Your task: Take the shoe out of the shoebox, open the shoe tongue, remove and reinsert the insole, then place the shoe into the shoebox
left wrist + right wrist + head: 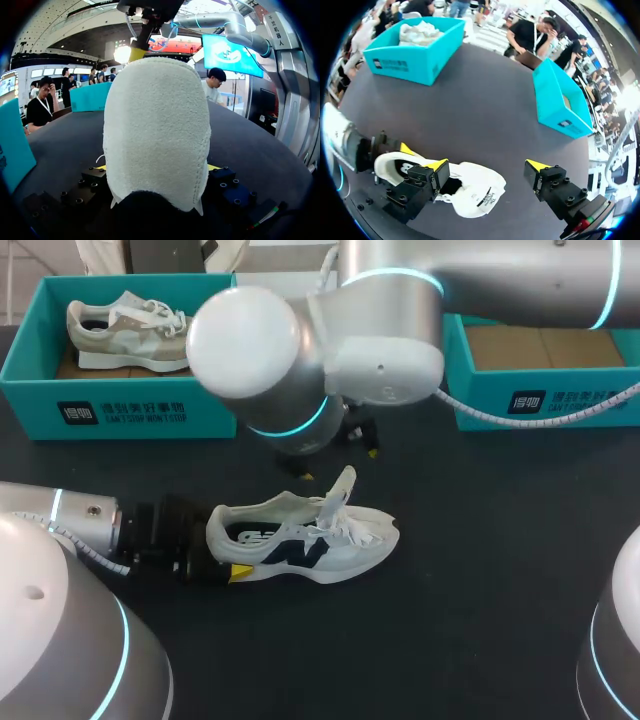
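Shoe [157,130]: white with a dark side marking, out of its box. It stands on its sole at the middle of the dark surface [480,540], heel toward my left arm. The heel fills the left wrist view.

Left hand [225,555]: clamped on the heel of the shoe, a yellow tip on either side of it.

Right hand [487,165]: fingers spread wide, holding nothing. It hovers above the shoe, with one finger just beside the tongue [343,488] and the other over bare surface.

Tongue: raised, standing up out of the laces [360,525].

Insole: visible through the shoe's mouth, dark with a white logo.

Step in hand, as I judge it: removing the insole.
- Keep the left grip firm so the shoe cannot slide or tip.
- Lower the right hand until its fingers reach the insole.
- Pinch its edge, clear of the laces.
- Draw it out through the shoe's mouth without lifting the sole.

Count:
- Shoes, two: the shoe above, and a pale second shoe [125,325] lying in the far-left shoebox [30,370].
- Shoeboxes, two, both teal: the far-right shoebox [560,400] shows only its brown floor.
- Hands, two.
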Robot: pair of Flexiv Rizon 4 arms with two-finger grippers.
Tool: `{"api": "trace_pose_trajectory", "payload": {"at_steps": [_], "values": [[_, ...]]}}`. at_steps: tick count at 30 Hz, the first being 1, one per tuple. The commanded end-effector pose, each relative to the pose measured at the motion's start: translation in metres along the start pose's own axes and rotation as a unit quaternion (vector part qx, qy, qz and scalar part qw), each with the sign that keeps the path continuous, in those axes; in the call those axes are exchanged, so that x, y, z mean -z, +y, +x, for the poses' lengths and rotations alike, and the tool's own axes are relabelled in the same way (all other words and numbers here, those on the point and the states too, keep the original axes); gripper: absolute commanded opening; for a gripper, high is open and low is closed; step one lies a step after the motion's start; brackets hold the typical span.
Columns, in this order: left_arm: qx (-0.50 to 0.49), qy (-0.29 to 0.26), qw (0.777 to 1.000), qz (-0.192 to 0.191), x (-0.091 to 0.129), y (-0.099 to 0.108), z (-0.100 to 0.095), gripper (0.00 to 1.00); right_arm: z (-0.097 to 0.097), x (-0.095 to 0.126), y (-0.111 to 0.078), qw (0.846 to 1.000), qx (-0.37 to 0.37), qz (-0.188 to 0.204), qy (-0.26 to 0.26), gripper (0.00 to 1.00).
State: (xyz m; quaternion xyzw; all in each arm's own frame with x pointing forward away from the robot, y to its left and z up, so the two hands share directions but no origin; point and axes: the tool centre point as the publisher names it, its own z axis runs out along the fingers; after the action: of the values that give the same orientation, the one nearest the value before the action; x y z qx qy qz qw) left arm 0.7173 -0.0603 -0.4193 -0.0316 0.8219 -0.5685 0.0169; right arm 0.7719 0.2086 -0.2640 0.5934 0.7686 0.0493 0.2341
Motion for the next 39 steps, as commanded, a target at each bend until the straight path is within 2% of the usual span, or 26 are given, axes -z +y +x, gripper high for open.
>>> {"api": "trace_pose_trajectory", "payload": {"at_steps": [1,4,6,7,9,10,11,12,13,16,39], "values": [[0.0,0.0,1.0,0.001,-0.003,0.003,0.0,0.0,0.006,0.033,0.014,0.992,0.085,-0.053,0.079,1.0],[0.0,0.0,1.0,0.001,-0.003,0.003,0.0,0.0,0.028,0.046,0.027,0.978,0.157,-0.065,0.123,1.0],[0.0,0.0,1.0,0.001,-0.003,0.003,0.0,0.0,0.042,0.055,0.031,0.959,0.213,-0.069,0.175,1.0],[0.0,0.0,1.0,0.001,-0.003,0.003,0.0,0.0,0.048,0.059,0.033,0.955,0.235,-0.067,0.17,1.0],[0.0,0.0,1.0,0.001,-0.003,0.003,0.0,0.0,0.062,0.068,0.037,0.936,0.289,-0.061,0.19,0.97],[0.0,0.0,1.0,0.001,-0.003,0.003,0.0,0.0,0.069,0.072,0.038,0.929,0.311,-0.057,0.191,0.55],[0.0,0.0,1.0,0.001,-0.003,0.003,0.0,0.0,0.074,0.076,0.039,0.921,0.332,-0.056,0.195,0.41],[0.0,0.0,1.0,0.001,-0.003,0.003,0.0,0.0,0.08,0.079,0.04,0.914,0.352,-0.046,0.198,0.16],[0.0,0.0,1.0,0.001,-0.003,0.003,0.0,0.0,0.087,0.083,0.039,0.903,0.38,-0.037,0.196,0.0],[0.0,0.0,1.0,0.001,-0.003,0.003,0.0,0.0,0.104,0.091,0.028,0.873,0.441,-0.001,0.207,0.0],[0.0,0.0,1.0,0.001,-0.003,0.003,0.0,0.0,0.104,0.091,0.028,0.873,0.441,-0.001,0.207,0.0]]}}
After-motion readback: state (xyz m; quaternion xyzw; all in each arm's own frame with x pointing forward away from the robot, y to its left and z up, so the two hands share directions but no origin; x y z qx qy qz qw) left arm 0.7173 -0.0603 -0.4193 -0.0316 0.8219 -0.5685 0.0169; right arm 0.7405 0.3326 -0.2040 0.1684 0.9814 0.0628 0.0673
